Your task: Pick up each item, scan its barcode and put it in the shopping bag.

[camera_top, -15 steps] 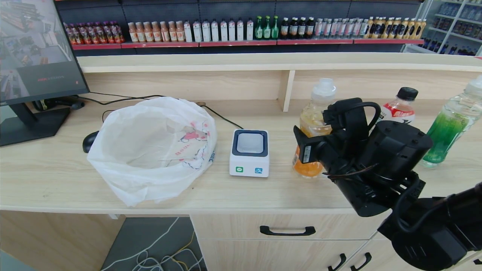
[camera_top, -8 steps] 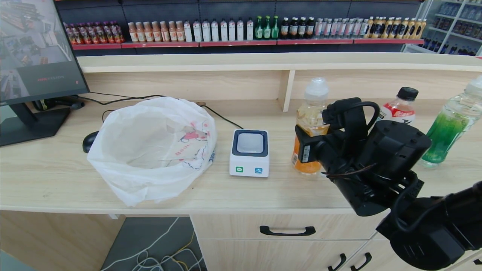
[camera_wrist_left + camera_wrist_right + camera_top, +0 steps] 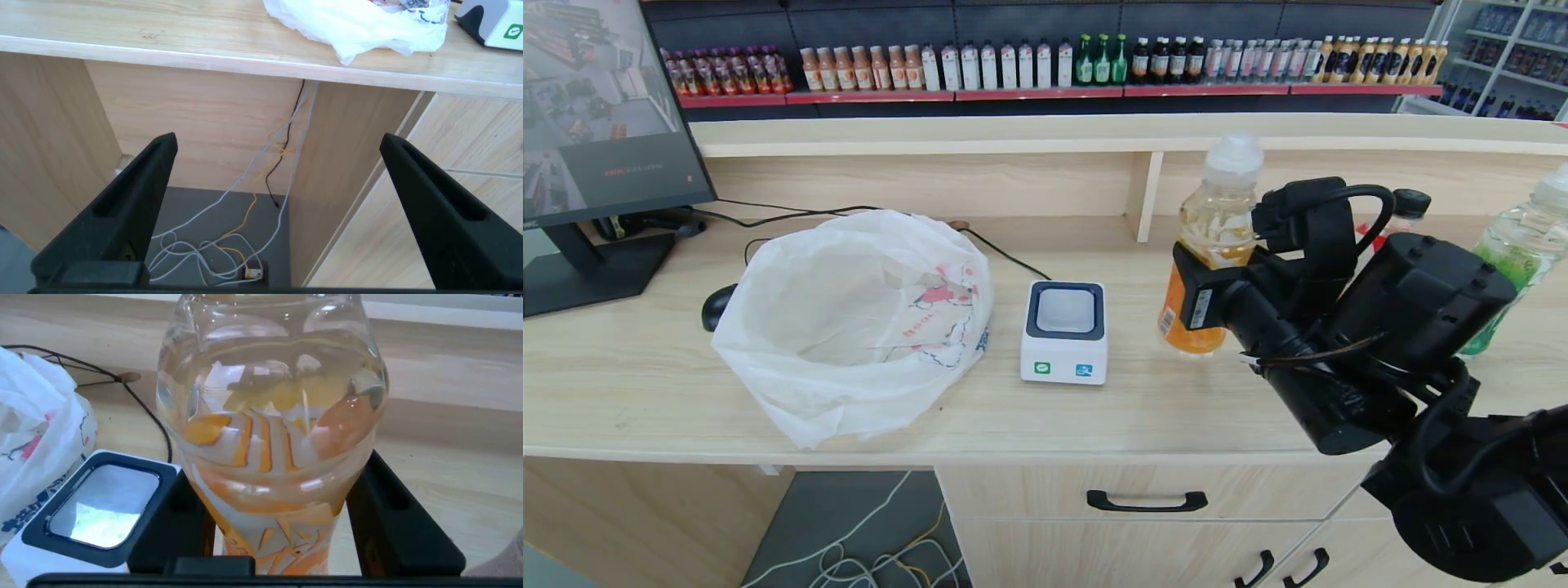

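- The orange drink bottle (image 3: 1213, 229) is clenched around its middle by the right gripper (image 3: 1207, 304), one finger on each side of it, as is also seen from the right wrist (image 3: 278, 539).
- The bottle is held upright, its long axis vertical and its white cap on top. Its base seems to hang just above the bench (image 3: 645, 384), toward the right end.
- The scanner (image 3: 1064, 331) stands near the middle of the bench, closer to the front edge, and lies to the robot's left of the bottle, near it but apart. Its window faces upward.
- A short sideways carry to the left is judged to be needed, and probably a tilt of the bottle so that its label meets the window. Where the barcode sits cannot be told.
- The shopping bag (image 3: 849, 318) is found further left, just beside the scanner, with its mouth open upward.
- The left gripper (image 3: 278, 147) is released, its fingers spread wide, in front of the front edge of the bench. The right arm is therefore clearly the nearer one.
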Available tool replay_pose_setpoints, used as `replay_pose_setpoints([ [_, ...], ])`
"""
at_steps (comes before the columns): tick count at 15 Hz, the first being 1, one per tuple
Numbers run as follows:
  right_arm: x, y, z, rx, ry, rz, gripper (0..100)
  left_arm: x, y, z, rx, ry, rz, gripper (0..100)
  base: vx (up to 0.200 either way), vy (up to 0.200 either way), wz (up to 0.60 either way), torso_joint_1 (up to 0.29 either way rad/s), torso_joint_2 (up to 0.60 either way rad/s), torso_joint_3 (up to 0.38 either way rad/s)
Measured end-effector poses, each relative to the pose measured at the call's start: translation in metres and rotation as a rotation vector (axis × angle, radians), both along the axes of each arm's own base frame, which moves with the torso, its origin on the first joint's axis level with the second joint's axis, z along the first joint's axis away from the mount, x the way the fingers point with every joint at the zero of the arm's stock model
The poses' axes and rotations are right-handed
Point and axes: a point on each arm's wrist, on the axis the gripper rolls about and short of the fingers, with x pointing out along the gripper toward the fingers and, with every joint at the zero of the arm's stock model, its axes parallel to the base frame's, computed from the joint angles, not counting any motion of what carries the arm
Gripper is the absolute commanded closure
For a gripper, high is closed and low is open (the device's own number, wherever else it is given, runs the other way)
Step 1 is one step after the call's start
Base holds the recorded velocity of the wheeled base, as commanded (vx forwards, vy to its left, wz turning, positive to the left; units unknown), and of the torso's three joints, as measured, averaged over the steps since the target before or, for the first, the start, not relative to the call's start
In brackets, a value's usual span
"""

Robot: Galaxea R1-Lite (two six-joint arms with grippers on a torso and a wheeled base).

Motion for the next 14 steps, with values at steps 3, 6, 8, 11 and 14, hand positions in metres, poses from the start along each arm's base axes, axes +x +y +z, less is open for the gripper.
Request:
replay_pose_setpoints([
  [3, -0.011, -0.004, 0.017, 0.033, -0.043, 0.013, 100, 0.000, 0.000, 0.000, 0.000, 0.000, 0.000, 0, 0.000, 0.000, 0.00, 0.000, 0.00, 0.000],
  [6, -0.026, -0.012, 0.031, 0.063, -0.079, 0.024, 100, 0.000, 0.000, 0.000, 0.000, 0.000, 0.000, 0, 0.000, 0.000, 0.00, 0.000, 0.00, 0.000],
  [8, -0.040, -0.018, 0.036, 0.072, -0.089, 0.040, 100, 0.000, 0.000, 0.000, 0.000, 0.000, 0.000, 0, 0.000, 0.000, 0.00, 0.000, 0.00, 0.000],
  [11, -0.065, -0.030, 0.038, 0.073, -0.099, 0.088, 100, 0.000, 0.000, 0.000, 0.000, 0.000, 0.000, 0, 0.000, 0.000, 0.00, 0.000, 0.00, 0.000],
  [14, -0.089, -0.042, 0.033, 0.067, -0.090, 0.131, 100, 0.000, 0.000, 0.000, 0.000, 0.000, 0.000, 0, 0.000, 0.000, 0.00, 0.000, 0.00, 0.000],
])
